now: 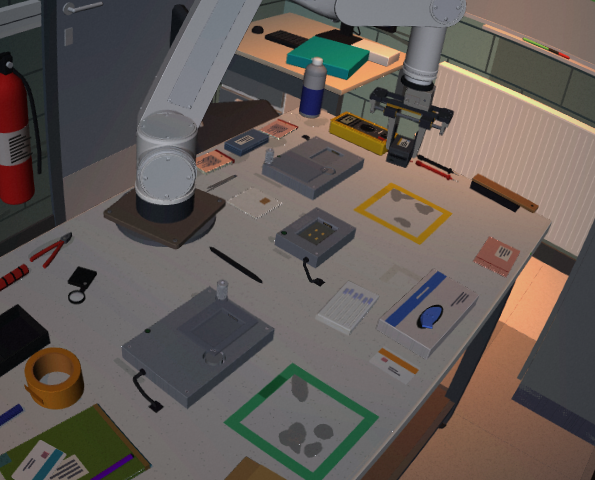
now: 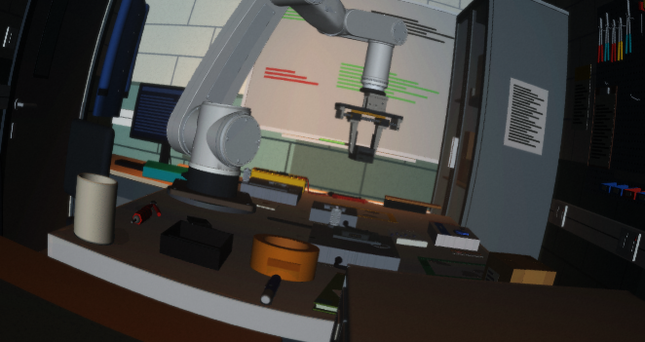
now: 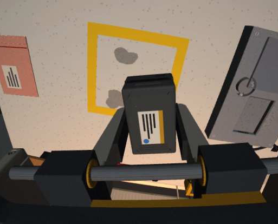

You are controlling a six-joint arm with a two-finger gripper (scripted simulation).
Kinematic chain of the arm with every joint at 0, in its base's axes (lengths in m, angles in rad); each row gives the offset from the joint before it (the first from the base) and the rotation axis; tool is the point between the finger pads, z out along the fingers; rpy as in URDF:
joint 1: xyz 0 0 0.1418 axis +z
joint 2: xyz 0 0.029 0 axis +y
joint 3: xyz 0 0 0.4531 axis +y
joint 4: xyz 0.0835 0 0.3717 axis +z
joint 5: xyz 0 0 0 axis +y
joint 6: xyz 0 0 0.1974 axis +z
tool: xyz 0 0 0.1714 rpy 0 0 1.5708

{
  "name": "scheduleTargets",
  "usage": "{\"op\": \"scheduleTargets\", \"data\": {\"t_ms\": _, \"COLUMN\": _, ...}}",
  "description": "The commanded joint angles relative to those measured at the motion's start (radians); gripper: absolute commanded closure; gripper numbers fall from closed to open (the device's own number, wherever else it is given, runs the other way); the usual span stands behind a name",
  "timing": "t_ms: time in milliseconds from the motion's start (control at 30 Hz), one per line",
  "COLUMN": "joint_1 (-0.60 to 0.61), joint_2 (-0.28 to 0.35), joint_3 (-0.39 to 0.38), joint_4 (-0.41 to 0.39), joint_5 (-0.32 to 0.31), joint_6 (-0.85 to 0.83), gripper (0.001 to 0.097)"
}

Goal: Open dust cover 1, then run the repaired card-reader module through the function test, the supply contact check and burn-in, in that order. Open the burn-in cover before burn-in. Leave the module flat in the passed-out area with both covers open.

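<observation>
The card-reader module (image 3: 149,113) is a dark grey box with a white and yellow label. It hangs high above the bench at the far right, above the yellow-outlined area (image 1: 402,212). A grey station with a sliding cover (image 1: 313,164) sits to the left of that area. A smaller station with gold contacts (image 1: 315,235) lies nearer the middle. A larger grey station with a closed cover (image 1: 198,343) sits at the front, beside the green-outlined area (image 1: 301,419). My gripper (image 1: 404,148) is closed around the module and holds it in the air.
A white radiator (image 1: 514,150) runs behind the bench's right edge. A yellow multimeter (image 1: 357,132) and red probes (image 1: 434,168) lie below the gripper. A blue bottle (image 1: 313,88) stands at the back. A tissue box (image 1: 428,311) and a pink card (image 1: 496,254) lie on the right.
</observation>
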Motion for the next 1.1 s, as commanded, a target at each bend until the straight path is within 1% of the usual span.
{"op": "scheduleTargets", "data": {"t_ms": 0, "joint_1": 0.009, "joint_2": -0.006, "joint_3": 0.006, "joint_4": 0.001, "joint_5": -0.002, "joint_6": 0.008, "gripper": 0.0941}}
{"op": "scheduleTargets", "data": {"t_ms": 167, "joint_1": 0.086, "joint_2": -0.050, "joint_3": 0.066, "joint_4": 0.002, "joint_5": -0.018, "joint_6": 0.084, "gripper": 0.0941}}
{"op": "scheduleTargets", "data": {"t_ms": 367, "joint_1": 0.245, "joint_2": -0.109, "joint_3": 0.144, "joint_4": 0.001, "joint_5": -0.037, "joint_6": 0.243, "gripper": 0.0941}}
{"op": "scheduleTargets", "data": {"t_ms": 567, "joint_1": 0.380, "joint_2": -0.132, "joint_3": 0.174, "joint_4": 0.001, "joint_5": -0.044, "joint_6": 0.379, "gripper": 0.0941}}
{"op": "scheduleTargets", "data": {"t_ms": 700, "joint_1": 0.412, "joint_2": -0.134, "joint_3": 0.177, "joint_4": 0.000, "joint_5": -0.045, "joint_6": 0.412, "gripper": 0.0941}}
{"op": "scheduleTargets", "data": {"t_ms": 1067, "joint_1": 0.416, "joint_2": -0.135, "joint_3": 0.178, "joint_4": 0.000, "joint_5": -0.045, "joint_6": 0.428, "gripper": 0.0941}}
